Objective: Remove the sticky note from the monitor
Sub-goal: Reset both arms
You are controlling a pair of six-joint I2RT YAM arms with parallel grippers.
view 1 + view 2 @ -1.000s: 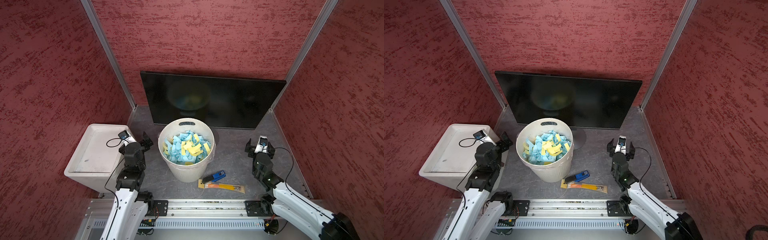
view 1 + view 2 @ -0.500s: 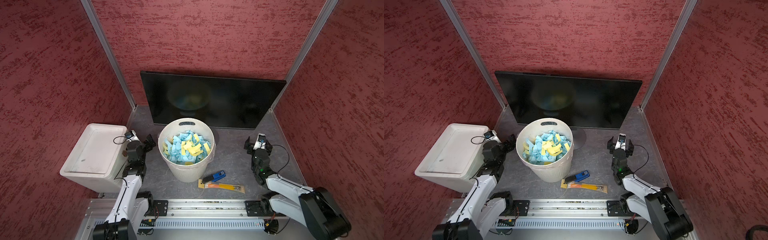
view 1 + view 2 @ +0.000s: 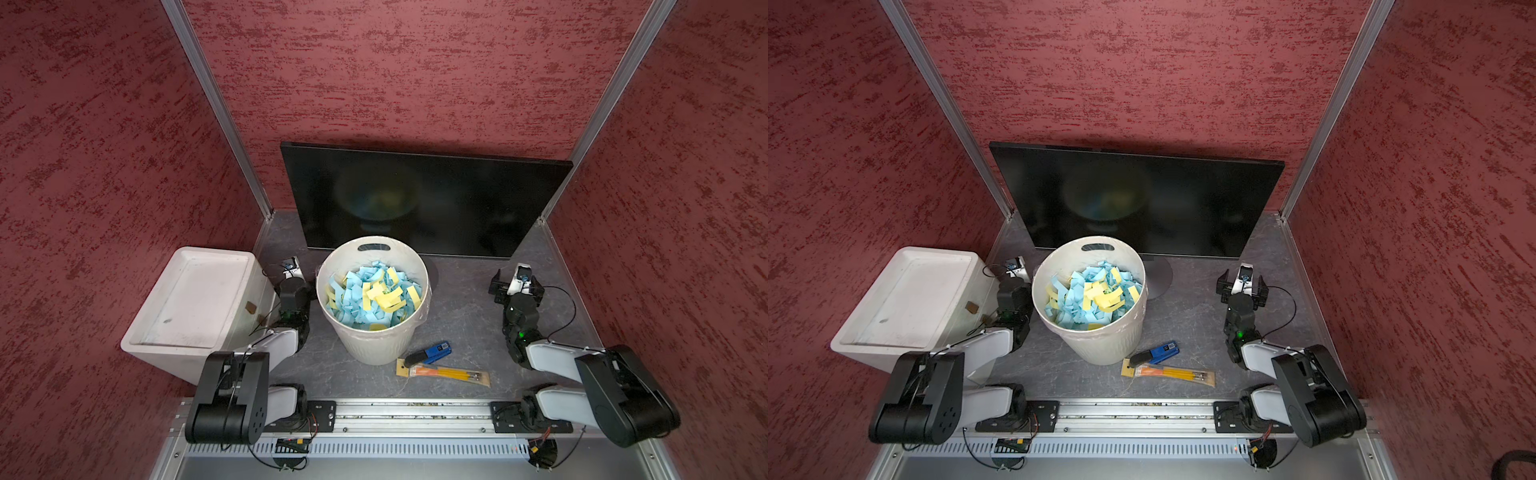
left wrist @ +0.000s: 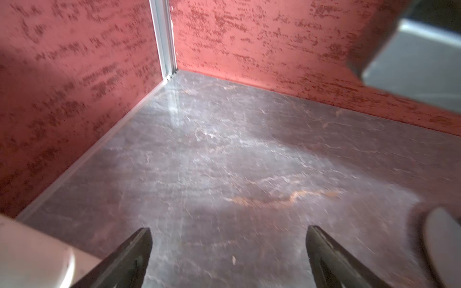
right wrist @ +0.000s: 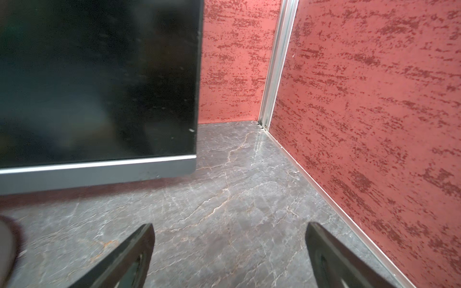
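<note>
The monitor (image 3: pixel 424 199) (image 3: pixel 1138 199) stands at the back wall with a dark, glossy screen. No sticky note shows on it in any view. My left gripper (image 4: pixel 228 232) sits low over the table between the white box and the bin, open and empty; in a top view the left gripper (image 3: pixel 296 277) is mostly hidden under its wrist. My right gripper (image 3: pixel 516 280) (image 3: pixel 1244 279) (image 5: pixel 228 232) rests low at the right, open and empty, facing the monitor's lower right corner (image 5: pixel 94 74). A corner of the monitor (image 4: pixel 424 62) shows in the left wrist view.
A white bin (image 3: pixel 374 345) (image 3: pixel 1100 345) holding several blue and yellow paper slips stands in front of the monitor. A white box (image 3: pixel 195 299) sits at the left. A blue tool (image 3: pixel 432 353) and a packet of pencils (image 3: pixel 449 372) lie near the front rail (image 3: pixel 411 409).
Both arms have folded down, their elbows drawing in toward the front rail, and both grippers have come lower, the left more than the right. The jaws stayed open.
</note>
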